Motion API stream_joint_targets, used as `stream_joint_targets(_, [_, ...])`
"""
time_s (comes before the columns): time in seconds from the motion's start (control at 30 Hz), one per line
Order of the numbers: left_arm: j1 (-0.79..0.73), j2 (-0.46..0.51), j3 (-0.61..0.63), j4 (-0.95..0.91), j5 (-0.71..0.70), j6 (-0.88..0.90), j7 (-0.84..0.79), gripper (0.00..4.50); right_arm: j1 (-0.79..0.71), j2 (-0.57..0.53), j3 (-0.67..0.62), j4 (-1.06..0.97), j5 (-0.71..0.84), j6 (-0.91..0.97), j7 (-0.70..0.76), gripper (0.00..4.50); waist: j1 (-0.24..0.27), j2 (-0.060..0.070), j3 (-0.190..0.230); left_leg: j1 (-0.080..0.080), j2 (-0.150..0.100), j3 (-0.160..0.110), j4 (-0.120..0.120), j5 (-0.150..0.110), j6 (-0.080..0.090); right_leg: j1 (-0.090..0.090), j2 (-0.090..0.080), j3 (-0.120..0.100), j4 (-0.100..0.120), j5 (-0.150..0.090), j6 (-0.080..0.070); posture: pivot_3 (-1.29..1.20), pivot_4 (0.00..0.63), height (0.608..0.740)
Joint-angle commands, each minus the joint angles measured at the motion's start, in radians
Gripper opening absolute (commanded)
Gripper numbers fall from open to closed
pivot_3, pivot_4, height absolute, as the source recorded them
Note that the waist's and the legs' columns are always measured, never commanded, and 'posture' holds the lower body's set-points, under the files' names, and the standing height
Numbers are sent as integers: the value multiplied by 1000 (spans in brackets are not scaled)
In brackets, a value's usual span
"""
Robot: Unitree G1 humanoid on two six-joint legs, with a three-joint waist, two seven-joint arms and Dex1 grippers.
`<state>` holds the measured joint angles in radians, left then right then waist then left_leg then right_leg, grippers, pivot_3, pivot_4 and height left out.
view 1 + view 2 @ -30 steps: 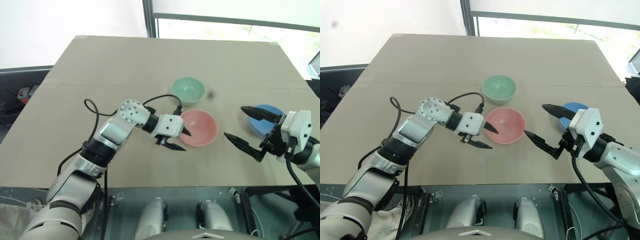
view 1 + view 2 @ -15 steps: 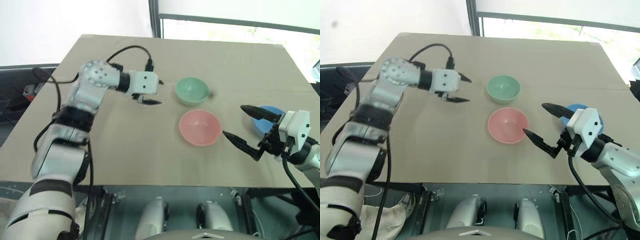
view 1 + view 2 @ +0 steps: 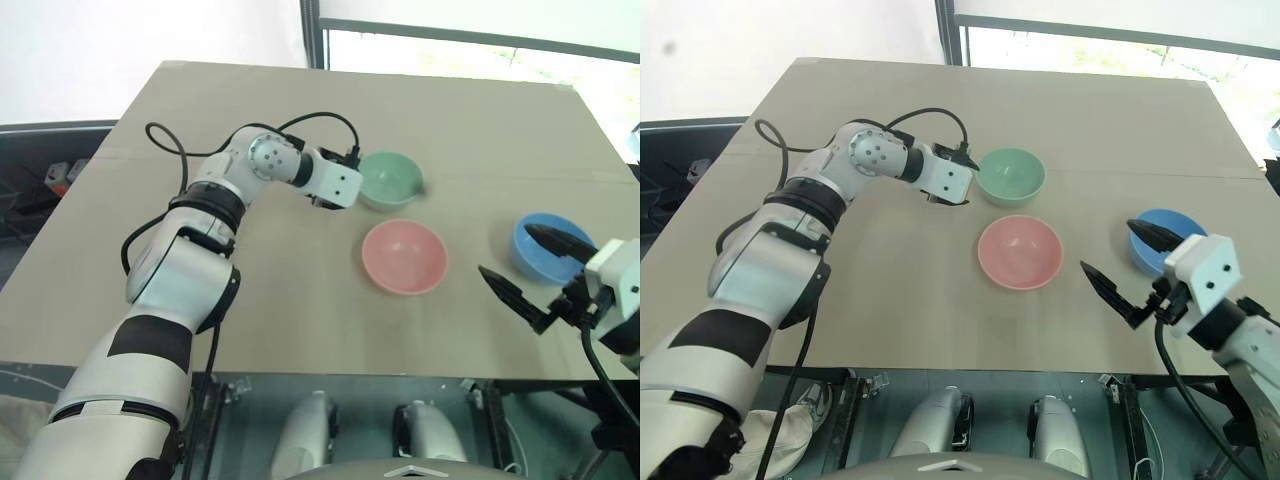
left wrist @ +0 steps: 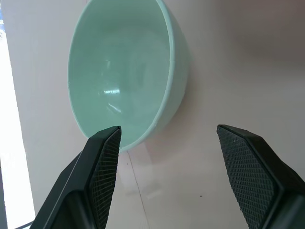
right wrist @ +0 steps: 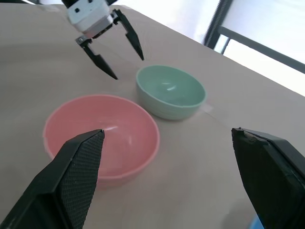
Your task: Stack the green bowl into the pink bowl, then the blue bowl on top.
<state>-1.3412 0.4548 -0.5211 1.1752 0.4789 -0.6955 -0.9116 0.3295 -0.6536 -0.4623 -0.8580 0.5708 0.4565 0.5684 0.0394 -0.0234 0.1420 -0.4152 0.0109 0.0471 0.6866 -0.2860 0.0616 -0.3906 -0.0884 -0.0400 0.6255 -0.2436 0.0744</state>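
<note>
Near the centre of the head views, the left gripper (image 5: 110,42) sits just beside the green bowl (image 3: 390,180), and its fingers are largely hidden there behind its own white housing (the right wrist view shows them plainly, spread wide with nothing between). From the left wrist view one finger (image 4: 102,164) overlaps the bowl's rim in the picture while the other stands over bare board; whether either touches cannot be told. At the right edge of the head views the blue bowl (image 3: 545,245) is partly covered by the upper finger of the right gripper (image 3: 530,275), whose arm is cut off by the frame; its fingers also stand wide and empty.

All three bowls are small, round, smooth plastic with a slight sheen, sitting upright and apart on the bench (image 3: 250,290), a flat matte tan board with a faint seam across it. The pink bowl (image 3: 404,257) lies below the green one in frame, near it without touching. The gripper fingers are black, tapered, with cross-hatched pads.

Compared with a second ago, the left gripper has left the pink bowl's rim and now lies higher in frame beside the green bowl; the right gripper sits slightly lower and further right. The bowls have not moved.
</note>
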Motion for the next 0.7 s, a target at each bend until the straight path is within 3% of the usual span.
stream_joint_targets(0.03, [-66,-30,-4,34,40,-27,85,3396,35,16,-56,-73,5,0,-34,4500,-2,0,0,0,0,-1,1,0,0,0,0,1,0,1,1,0,150,740])
stream_joint_targets(0.23, [-75,-65,-36,76,111,-33,173,3396,40,20,-42,-90,-5,4,-59,4500,-2,0,0,2,0,-1,2,0,0,0,0,3,0,1,2,0,150,740])
stream_joint_targets(0.33, [-71,-77,-34,90,113,-40,166,2696,40,19,-43,-95,-3,8,-65,4500,-2,0,0,1,0,-1,2,0,0,0,0,3,0,1,2,0,150,740])
stream_joint_targets(0.43, [-73,-81,-36,97,126,-45,171,1401,37,15,-45,-95,-2,11,-66,4500,-2,0,0,1,0,-1,1,0,0,0,0,3,1,1,2,0,150,740])
stream_joint_targets(0.57, [-70,-86,-30,101,124,-49,161,33,27,14,-36,-92,-6,14,-69,4500,-1,0,0,0,0,-1,1,0,0,0,0,3,0,1,2,0,150,740])
stream_joint_targets(0.7, [-66,-86,-7,97,96,-64,129,33,17,15,-21,-84,-17,11,-70,4500,-2,0,0,1,0,-1,1,0,0,0,0,3,0,1,2,0,150,740])
